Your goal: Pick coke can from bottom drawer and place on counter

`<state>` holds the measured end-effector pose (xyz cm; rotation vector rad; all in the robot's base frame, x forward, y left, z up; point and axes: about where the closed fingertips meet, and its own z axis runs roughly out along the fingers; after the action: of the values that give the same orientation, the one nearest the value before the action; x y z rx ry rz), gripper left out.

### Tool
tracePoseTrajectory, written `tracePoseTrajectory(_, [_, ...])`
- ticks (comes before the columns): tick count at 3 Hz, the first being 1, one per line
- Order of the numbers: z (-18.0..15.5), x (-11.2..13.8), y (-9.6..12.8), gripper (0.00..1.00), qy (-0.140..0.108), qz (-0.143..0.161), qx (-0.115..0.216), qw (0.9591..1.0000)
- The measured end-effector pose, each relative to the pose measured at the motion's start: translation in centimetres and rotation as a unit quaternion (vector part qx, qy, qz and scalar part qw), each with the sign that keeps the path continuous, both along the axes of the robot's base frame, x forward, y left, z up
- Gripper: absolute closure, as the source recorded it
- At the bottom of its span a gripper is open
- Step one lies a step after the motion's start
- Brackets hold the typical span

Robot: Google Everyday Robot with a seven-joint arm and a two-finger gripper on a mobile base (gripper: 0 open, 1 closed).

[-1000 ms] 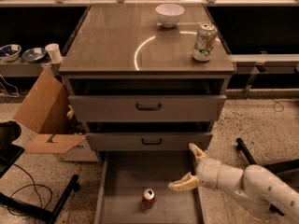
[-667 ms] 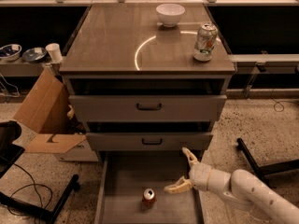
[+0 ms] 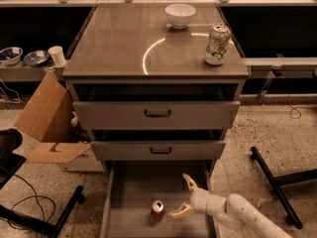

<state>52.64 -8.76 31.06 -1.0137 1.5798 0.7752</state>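
Hanging inside the bottom drawer [image 3: 130, 191], the hand [image 3: 184, 198] spreads wide beside the coke can [image 3: 157, 210].

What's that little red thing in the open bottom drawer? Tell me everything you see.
A coke can: small, red, with a silvery metal top, standing upright on the grey floor of the bottom drawer. Nothing else seems to touch it. The gripper is close on its right in the picture, fingers open, not closed on it.
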Motion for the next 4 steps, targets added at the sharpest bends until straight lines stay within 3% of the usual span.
tracePoseTrajectory(2, [-7.1,-0.9,2.5,0.0,0.013,0.029,-0.012,0.9994])
tracePoseTrajectory(4, [-13.2,-1.4,9.4,0.01,0.026,0.049,-0.019,0.9983])
